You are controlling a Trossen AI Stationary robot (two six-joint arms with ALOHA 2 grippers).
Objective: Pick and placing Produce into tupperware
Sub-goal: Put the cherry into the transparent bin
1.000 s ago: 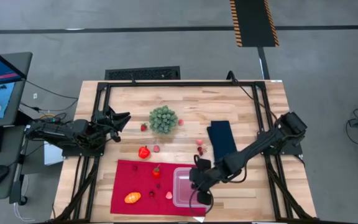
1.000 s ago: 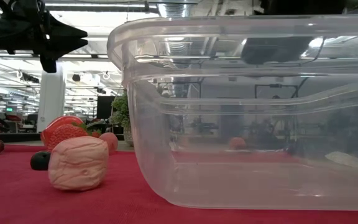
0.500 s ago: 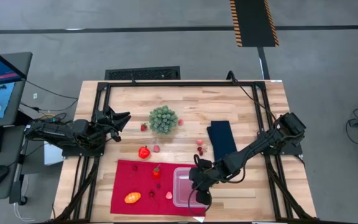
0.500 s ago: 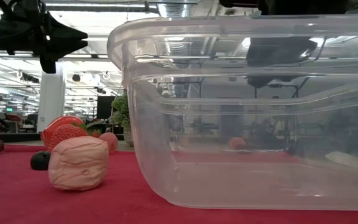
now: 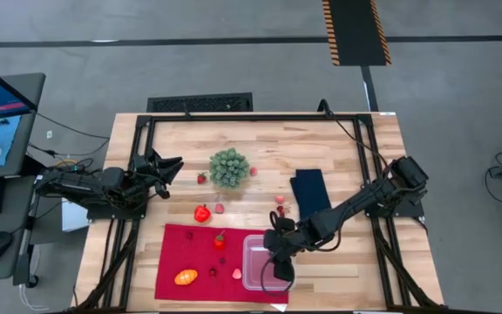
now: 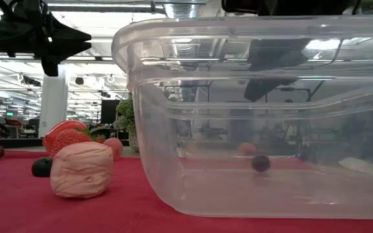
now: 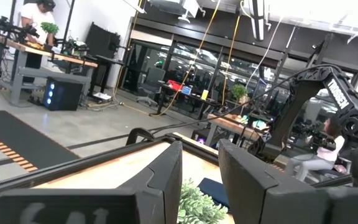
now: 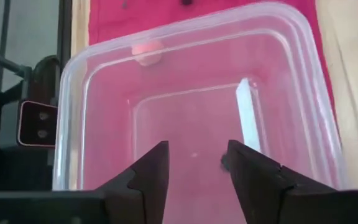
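The right tool (image 5: 279,267) hangs over the clear tupperware (image 5: 262,262) near the worktop's (image 5: 356,166) front edge, its fingers (image 8: 153,171) parted and empty. A small dark piece of produce (image 6: 260,163) now lies on the container's floor; a second ago it was not there, and the fingers then stood closer together. What kind of fruit it is cannot be made out through the plastic wall. From above, the arm covers part of the container and hides the piece altogether.

The rest of the produce lies outside, some of it on the red cloth (image 5: 186,253): an orange oval (image 5: 186,277) toward the front-left corner, a red piece (image 5: 220,240) mid-cloth, a pink lump (image 6: 81,169) beside the container. Another red piece (image 5: 202,213) sits on bare wood behind the cloth.

The left tool (image 5: 169,167) waits at the worktop's left edge, above the surface, fingers (image 7: 160,175) slightly apart, holding nothing, unchanged.
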